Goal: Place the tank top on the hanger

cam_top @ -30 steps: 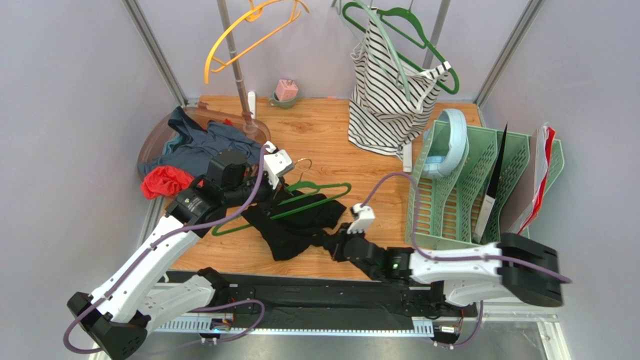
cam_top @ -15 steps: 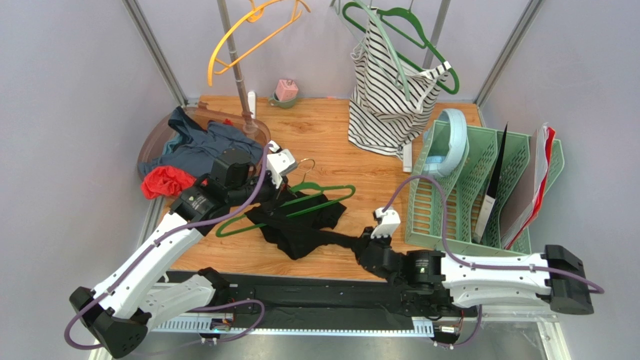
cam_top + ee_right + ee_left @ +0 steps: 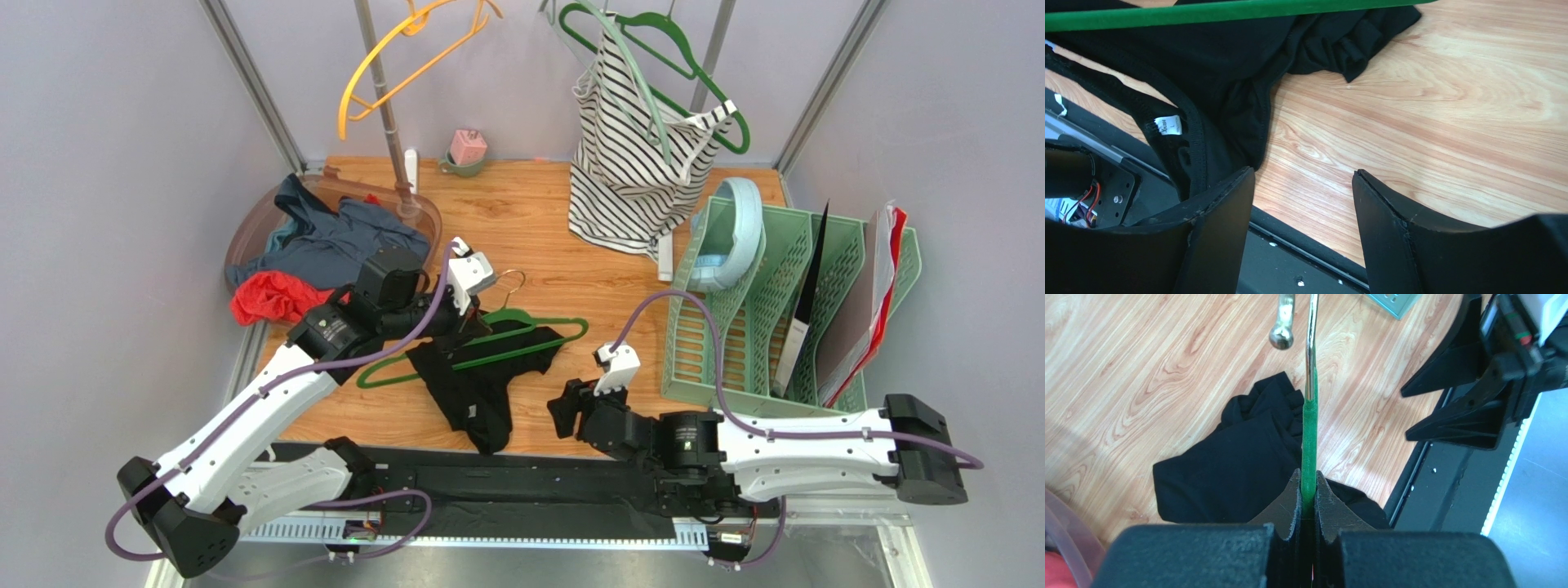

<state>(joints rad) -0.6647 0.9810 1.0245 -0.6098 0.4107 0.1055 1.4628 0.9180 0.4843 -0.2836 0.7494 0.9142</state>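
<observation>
I log left gripper (image 3: 1308, 485) clamped tight on the hanger (image 3: 1309, 435) below its hook, tank top (image 3: 472, 382) crumpled on desk (image 3: 540, 245) near edge, hanger bar crossing it, right gripper (image 3: 1303, 184) spread wide, empty, just right of the fabric.

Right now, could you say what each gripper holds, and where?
The left gripper pinches the hanger at its neck below the hook; right gripper holds nothing.

bright, even, from above | soft short shadows | sharp overall | near fingers (image 3: 1217, 239) slightly blurred
</observation>
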